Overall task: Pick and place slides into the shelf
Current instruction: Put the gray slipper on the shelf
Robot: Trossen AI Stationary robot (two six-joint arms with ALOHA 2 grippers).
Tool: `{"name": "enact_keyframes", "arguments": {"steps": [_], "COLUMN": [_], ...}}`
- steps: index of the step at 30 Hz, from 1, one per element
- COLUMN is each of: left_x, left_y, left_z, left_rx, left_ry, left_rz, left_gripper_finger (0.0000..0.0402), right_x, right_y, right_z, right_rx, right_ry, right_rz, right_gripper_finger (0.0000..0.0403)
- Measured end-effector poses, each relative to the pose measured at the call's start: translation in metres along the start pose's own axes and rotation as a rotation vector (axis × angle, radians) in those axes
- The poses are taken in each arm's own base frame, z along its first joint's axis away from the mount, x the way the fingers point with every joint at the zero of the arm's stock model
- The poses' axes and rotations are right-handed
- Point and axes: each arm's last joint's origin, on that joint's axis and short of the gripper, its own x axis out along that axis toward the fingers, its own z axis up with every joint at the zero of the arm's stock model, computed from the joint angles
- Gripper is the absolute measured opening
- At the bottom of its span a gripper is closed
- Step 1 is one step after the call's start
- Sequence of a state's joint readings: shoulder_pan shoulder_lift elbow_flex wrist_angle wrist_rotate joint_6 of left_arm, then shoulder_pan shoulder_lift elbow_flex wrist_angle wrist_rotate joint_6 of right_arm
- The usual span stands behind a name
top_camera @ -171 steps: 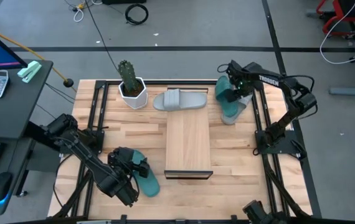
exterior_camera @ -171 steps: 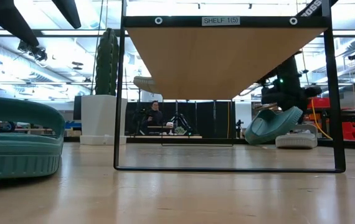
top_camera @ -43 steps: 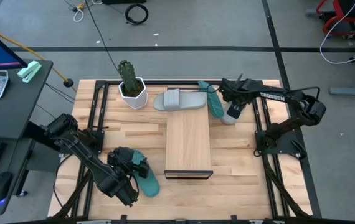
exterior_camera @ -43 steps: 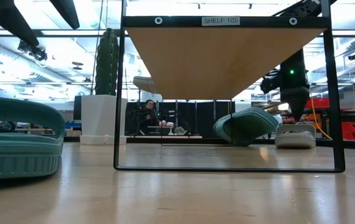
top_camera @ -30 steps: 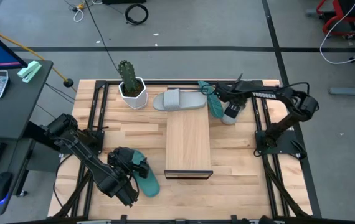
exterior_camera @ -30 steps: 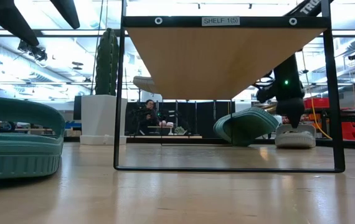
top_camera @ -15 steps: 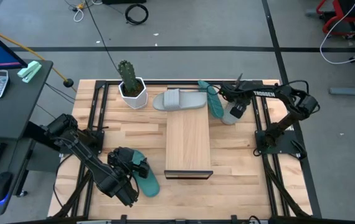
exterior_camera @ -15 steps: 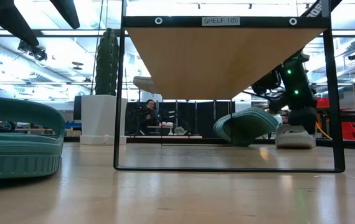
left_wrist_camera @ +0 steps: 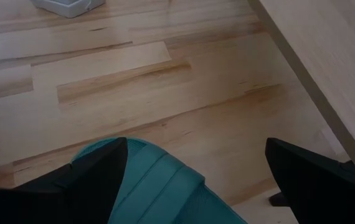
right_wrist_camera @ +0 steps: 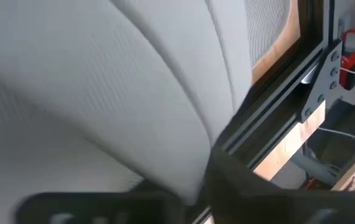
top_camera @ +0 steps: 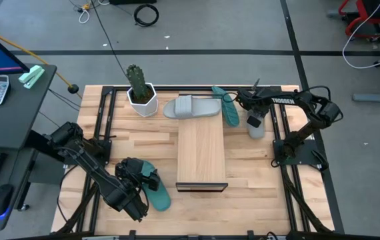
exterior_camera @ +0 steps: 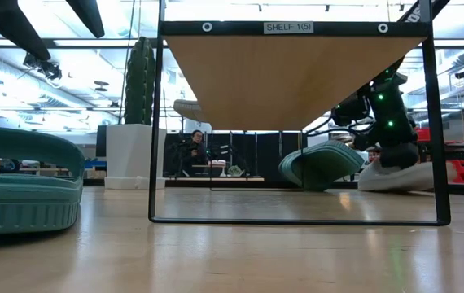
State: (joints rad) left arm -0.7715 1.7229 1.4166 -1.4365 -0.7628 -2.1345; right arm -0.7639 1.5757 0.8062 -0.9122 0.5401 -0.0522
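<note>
Right tool (top_camera: 255, 120) shifted from teal slide (top_camera: 229, 108) onto grey slide (top_camera: 257, 127) — narrowed on it for pickup. Left tool (top_camera: 135, 175) wide over second teal slide (top_camera: 155, 190), beside shelf (top_camera: 202, 152) — waiting.

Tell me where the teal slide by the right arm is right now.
In the high view, the teal slide lies at the table's far right, tipped on its side between the grey slide beside the cactus pot and the right gripper.

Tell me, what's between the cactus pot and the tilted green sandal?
In the high view, a light grey rubber slide lies between the white cactus pot and the teal-green slide propped on edge.
</note>
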Motion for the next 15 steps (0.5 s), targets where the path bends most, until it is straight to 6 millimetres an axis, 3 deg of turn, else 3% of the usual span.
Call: {"name": "enact_keyframes", "arguments": {"steps": [9, 15], "left_x": [0.000, 0.000], "left_y": [0.000, 0.000], "left_z": [0.000, 0.000], "left_rx": [0.000, 0.003], "left_ry": [0.000, 0.000], "left_rz": [0.000, 0.000], "left_gripper_finger": [0.0386, 0.0386], "right_x": [-0.020, -0.044], "right_y": [-0.011, -0.037], "right_z": [0.001, 0.002], "right_rx": [0.013, 0.099], "right_ry": [-0.057, -0.135], "right_rz": [0.028, 0.018], "right_gripper_finger": [0.0011, 0.0011]}}
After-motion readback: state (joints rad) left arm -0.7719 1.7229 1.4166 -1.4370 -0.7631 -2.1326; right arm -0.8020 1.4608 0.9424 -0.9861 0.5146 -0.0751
